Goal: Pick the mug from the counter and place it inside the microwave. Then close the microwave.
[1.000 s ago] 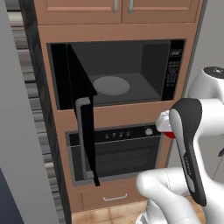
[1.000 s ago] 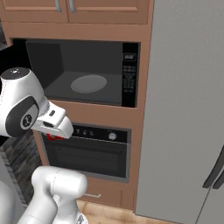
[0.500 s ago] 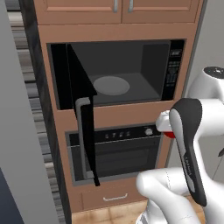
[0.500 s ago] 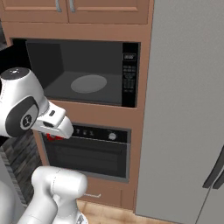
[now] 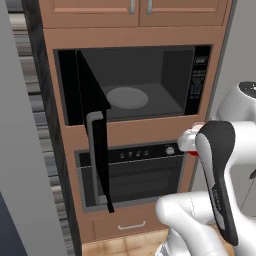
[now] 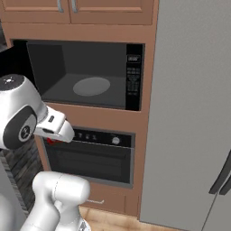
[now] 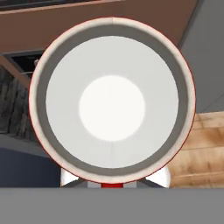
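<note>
Below open microwave (image 5: 135,85), jaws still clamp mug (image 7: 112,100); arm moved slightly.

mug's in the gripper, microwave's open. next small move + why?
Probably lift the hand and carry it forward toward the grey round turntable. The small red mug with the white inside sits close in front of the hand camera, held in the shut gripper, which hangs below the wide black built-in microwave, level with the black oven's knob panel. The dark glass door stands swung open.
</note>
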